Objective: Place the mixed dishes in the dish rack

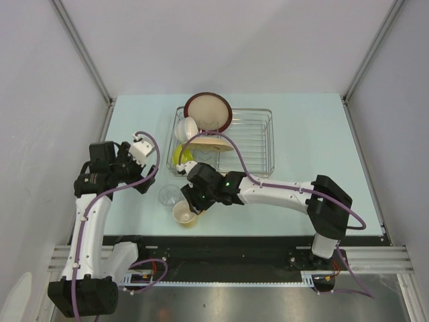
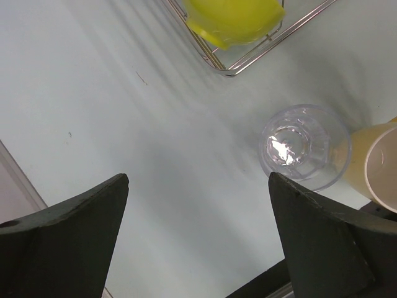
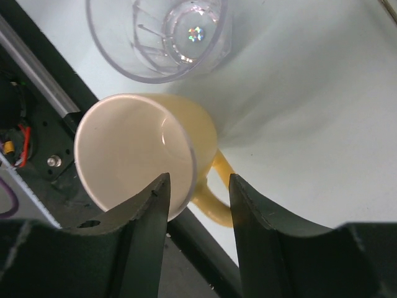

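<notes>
— Mug (image 3: 142, 155) outside the dish rack (image 1: 271, 141), is it?
— Yes. It stands on the table (image 1: 308, 134) off the rack's near-left corner, the nearest dish of all. It is tan-yellow outside and white inside, with its mouth up. Part of its rim and handle is hidden behind the fingers (image 3: 146, 230) of the right gripper (image 3: 198, 186).
— Has that gripper got hold of it?
— Hard to make out. The fingers stand about half apart, one over the mug's mouth and the other outside by the handle, with the wall between them. I cannot tell whether they press on it.
— And the small clear glass (image 2: 304, 146)?
— Mouth up, just beside the mug, between it and the rack's near-left corner, clear of the wire.
— The left gripper (image 2: 198, 180)?
— Left of the rack, above the table, spread wide with nothing in it.
— What sits in the rack?
— A lime-green bowl (image 2: 232, 18) fills the near-left corner, cut off in the left wrist view. Beyond it the white bowl (image 1: 188, 127) tilts against the left side. The cream plate (image 1: 213, 142) lies slanted mid-rack, the right arm's cable across it and its pattern too small to read. Farthest, the dark-red-rimmed beige plate (image 1: 208, 111) leans at the far-left corner.
</notes>
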